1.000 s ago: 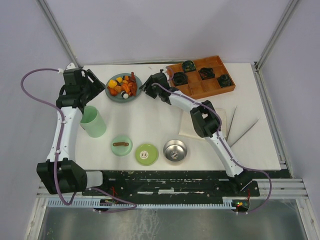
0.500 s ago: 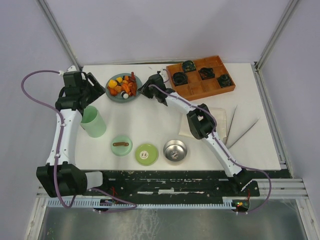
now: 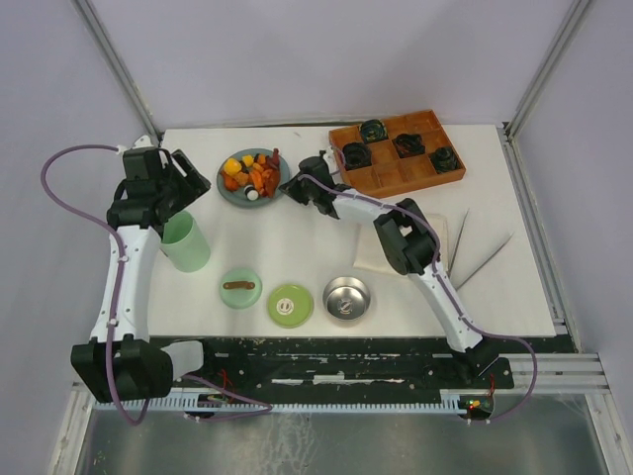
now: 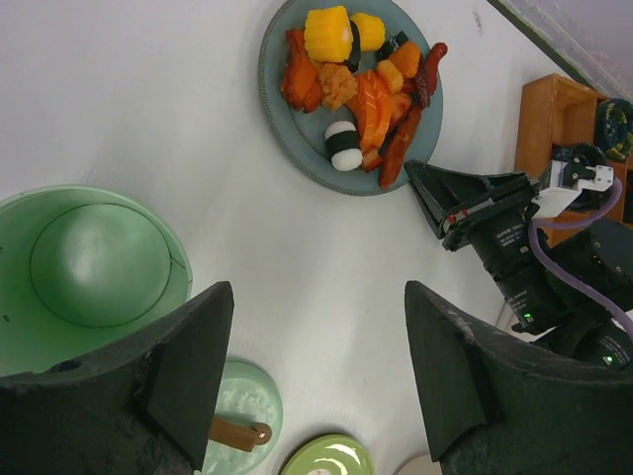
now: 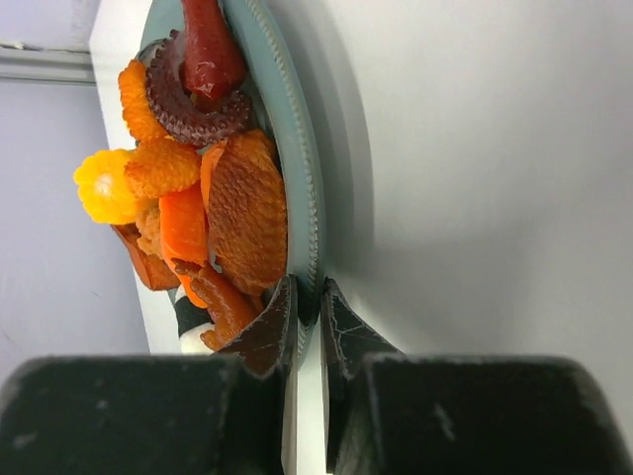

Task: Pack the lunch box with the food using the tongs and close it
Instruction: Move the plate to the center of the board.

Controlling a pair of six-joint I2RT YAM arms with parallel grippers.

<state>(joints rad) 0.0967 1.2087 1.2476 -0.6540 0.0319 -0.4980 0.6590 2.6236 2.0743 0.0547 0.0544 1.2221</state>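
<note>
The food [image 3: 252, 173], small orange, yellow and red-brown pieces plus a black-and-white roll [image 4: 344, 144], lies on a grey-blue plate [image 3: 229, 193]. My right gripper [image 5: 309, 297] is shut on the plate's near right rim [image 5: 297, 178], one finger inside by the food [image 5: 208, 188] and one outside. My left gripper [image 4: 316, 297] hangs open and empty above the table, beside the open mint-green canister [image 3: 185, 242]. The canister's brown-handled lid [image 3: 240, 288], the lime-green lid [image 3: 290, 305] and the steel bowl [image 3: 347, 298] lie along the front. The silver tongs [image 3: 485, 259] rest at the right.
A compartmented wooden tray [image 3: 396, 158] with dark green-black objects stands at the back right, just behind the right arm. A folded cream cloth [image 3: 368, 255] lies partly under the right arm, next to the tongs. Metal frame posts border the table.
My right gripper has closed on the plate's rim, and the plate has slid a little to the right. The left gripper has shifted slightly and stays open.
</note>
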